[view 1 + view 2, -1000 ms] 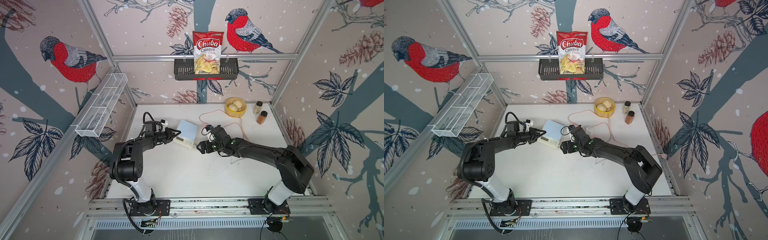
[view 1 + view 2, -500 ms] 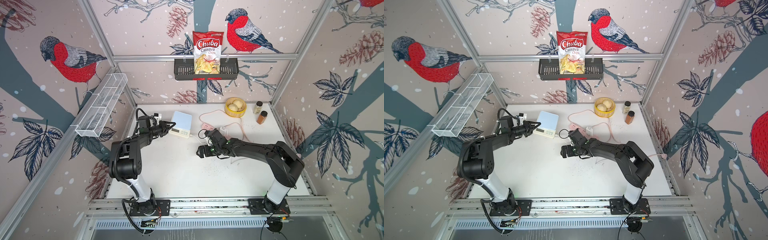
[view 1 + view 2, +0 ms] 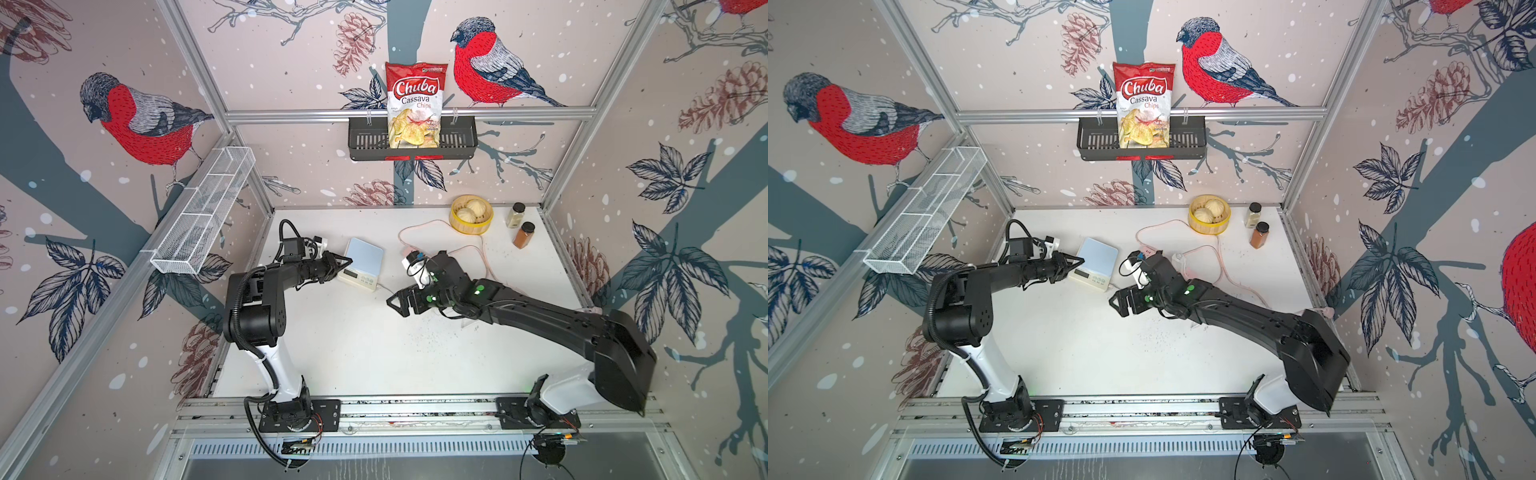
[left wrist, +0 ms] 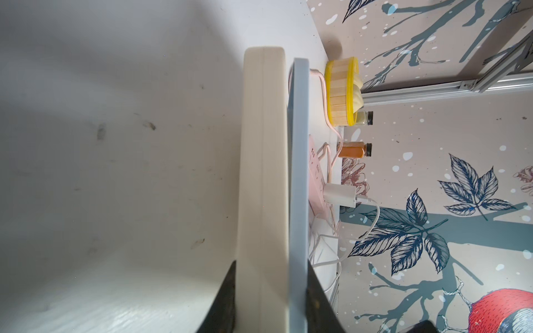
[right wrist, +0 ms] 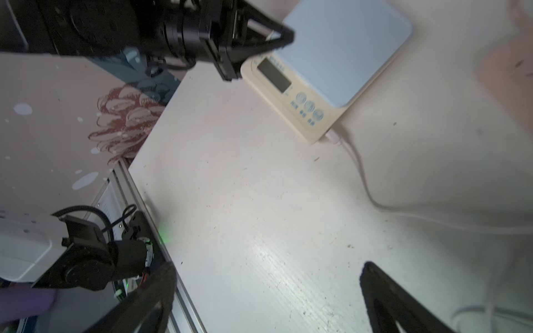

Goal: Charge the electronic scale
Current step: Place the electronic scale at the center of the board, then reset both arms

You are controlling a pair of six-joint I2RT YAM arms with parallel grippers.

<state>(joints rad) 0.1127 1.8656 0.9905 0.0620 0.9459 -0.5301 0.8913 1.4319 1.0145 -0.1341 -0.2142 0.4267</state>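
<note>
Left pincer [image 3: 348, 262] straddles 1 electronic scale [image 3: 365, 254]; 2 spice jars [image 3: 515, 215] stand apart.

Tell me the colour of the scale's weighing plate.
Pale blue, best seen in the right wrist view: weighing plate of the electronic scale.

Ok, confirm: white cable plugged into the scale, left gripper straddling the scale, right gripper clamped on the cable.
One thing is wrong: the right gripper is open and holds nothing, as the right wrist view shows. The cable is in the electronic scale, and the left gripper straddles it.
</note>
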